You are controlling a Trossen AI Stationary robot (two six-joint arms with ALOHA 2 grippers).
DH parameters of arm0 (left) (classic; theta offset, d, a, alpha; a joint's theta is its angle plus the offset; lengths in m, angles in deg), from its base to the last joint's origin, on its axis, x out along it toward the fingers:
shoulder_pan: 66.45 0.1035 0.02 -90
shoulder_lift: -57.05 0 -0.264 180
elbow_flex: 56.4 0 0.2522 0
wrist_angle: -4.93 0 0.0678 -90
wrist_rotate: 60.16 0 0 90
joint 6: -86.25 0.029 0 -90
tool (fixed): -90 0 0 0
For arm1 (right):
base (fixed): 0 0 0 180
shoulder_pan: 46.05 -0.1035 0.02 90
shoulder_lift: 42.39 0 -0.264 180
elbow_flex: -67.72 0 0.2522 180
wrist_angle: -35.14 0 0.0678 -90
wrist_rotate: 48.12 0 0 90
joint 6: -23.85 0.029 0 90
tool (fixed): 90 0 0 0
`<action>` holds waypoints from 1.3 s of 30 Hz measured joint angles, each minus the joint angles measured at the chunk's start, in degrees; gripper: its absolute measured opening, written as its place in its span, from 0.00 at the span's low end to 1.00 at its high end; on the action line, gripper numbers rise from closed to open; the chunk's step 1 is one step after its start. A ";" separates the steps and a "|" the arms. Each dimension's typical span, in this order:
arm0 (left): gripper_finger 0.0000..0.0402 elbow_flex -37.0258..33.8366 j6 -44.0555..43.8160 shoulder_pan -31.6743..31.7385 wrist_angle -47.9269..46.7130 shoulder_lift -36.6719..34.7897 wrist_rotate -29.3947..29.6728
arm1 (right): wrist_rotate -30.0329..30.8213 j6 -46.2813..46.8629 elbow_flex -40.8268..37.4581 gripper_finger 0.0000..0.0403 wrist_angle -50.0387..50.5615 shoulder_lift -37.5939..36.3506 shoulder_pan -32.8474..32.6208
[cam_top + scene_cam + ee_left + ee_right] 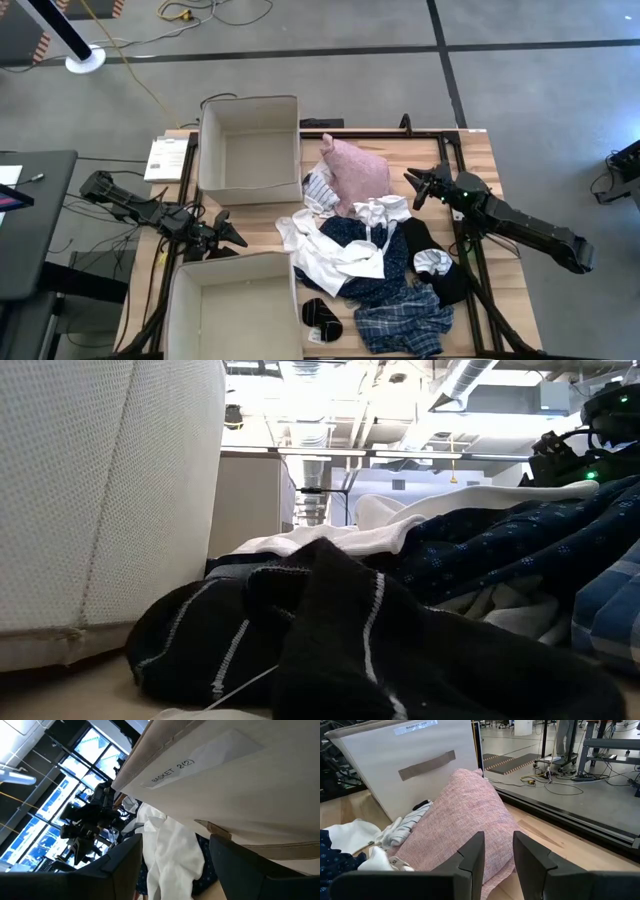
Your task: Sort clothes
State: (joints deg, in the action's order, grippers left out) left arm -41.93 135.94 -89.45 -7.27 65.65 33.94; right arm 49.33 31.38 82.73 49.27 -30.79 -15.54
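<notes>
The clothes lie in a pile in the middle of the table: a pink garment [355,172] at the far end, a striped piece [318,190], a white one [340,255] over a navy dotted one [350,232], a black one [430,250], blue plaid [405,322] and dark socks [320,318] near the front. My left gripper [228,232] hovers open between the two boxes, left of the pile, pointing at the white garment [172,855]. My right gripper [420,188] hovers to the right of the pink garment [465,815], its fingers a little apart with nothing between them.
One tan box [250,140] stands open at the far side, a second one [235,305] at the near left. In the low view, the near box's wall [110,490] rises beside the socks [330,630]. Bare wood shows at the table's far right corner [470,150].
</notes>
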 joint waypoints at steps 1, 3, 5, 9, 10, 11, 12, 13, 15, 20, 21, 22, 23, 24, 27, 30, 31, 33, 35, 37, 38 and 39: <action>0.56 0.00 0.00 0.01 0.00 0.00 0.00 | 0.00 0.00 0.00 0.29 0.01 0.00 0.00; 0.56 0.00 0.00 -0.01 0.00 0.00 0.00 | 0.01 0.00 0.00 0.29 0.01 0.00 -0.01; 0.56 0.02 0.00 0.01 0.00 0.00 0.00 | 0.01 0.00 -0.01 0.29 0.01 0.01 -0.01; 0.56 0.02 0.00 0.00 -0.04 0.00 -0.07 | -0.01 0.00 0.00 0.29 0.01 -0.01 0.00; 0.56 0.02 -0.02 0.01 -0.05 0.00 -0.17 | -0.01 0.00 0.00 0.29 0.00 -0.01 -0.01; 0.56 0.02 -0.03 0.00 -0.07 0.00 -0.30 | -0.01 0.00 0.00 0.29 0.01 0.00 0.00; 0.56 0.02 -0.16 0.01 -0.09 0.00 -0.39 | -0.01 0.00 0.01 0.29 0.01 -0.01 0.01; 0.56 0.00 -1.00 0.01 -0.09 0.02 -0.42 | 0.01 0.00 0.01 0.29 0.01 0.01 -0.01; 0.56 0.02 -4.22 0.01 -0.15 0.00 -0.56 | -0.01 0.00 -0.01 0.29 0.00 -0.01 -0.01; 0.56 0.01 -11.58 0.01 -0.26 0.01 -0.59 | -0.01 0.00 0.00 0.29 0.01 0.00 -0.01; 0.56 0.00 -13.04 0.01 -0.27 0.02 -0.58 | -0.01 0.00 0.00 0.29 0.01 -0.01 0.00; 0.56 0.01 -14.56 0.01 -0.28 0.01 -0.57 | -0.01 0.00 -0.01 0.29 0.01 0.01 -0.01; 0.56 0.02 -16.18 0.01 -0.28 0.00 -0.57 | -0.01 0.00 -0.01 0.29 0.01 -0.01 -0.01; 0.56 0.01 -18.02 0.01 -0.30 0.02 -0.57 | -0.01 0.06 0.01 0.29 -0.01 -0.01 -0.01; 0.56 0.02 -24.11 0.01 -0.31 0.02 -0.57 | 0.01 0.15 -0.01 0.29 0.00 0.00 -0.01; 0.56 0.01 -29.29 0.01 -0.31 0.02 -0.57 | -0.01 0.15 0.00 0.29 0.01 0.00 -0.02; 0.56 0.02 -31.24 0.01 -0.31 0.02 -0.57 | -0.01 0.15 -0.01 0.29 -0.01 0.01 -0.03; 0.56 0.02 -35.43 0.01 -0.31 0.02 -0.57 | -0.01 0.15 0.01 0.29 0.01 -0.01 -0.03; 0.56 0.02 -39.04 0.01 -0.31 0.02 -0.57 | -0.02 0.14 0.01 0.29 0.01 0.01 -0.03; 0.56 0.00 -42.02 0.01 -0.31 0.02 -0.57 | -0.03 0.13 0.01 0.29 0.00 0.00 -0.03; 0.56 0.00 -43.42 0.01 -0.31 0.02 -0.58 | -0.04 0.14 -0.01 0.29 -0.08 -0.01 -0.03; 0.56 0.02 -44.84 0.01 -0.31 0.02 -0.57 | -0.02 0.53 -0.01 0.29 -0.29 0.01 -0.03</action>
State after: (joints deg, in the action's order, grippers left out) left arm -41.91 91.10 -89.44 -7.58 65.68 33.36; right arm 49.31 31.91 82.72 48.98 -30.78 -15.57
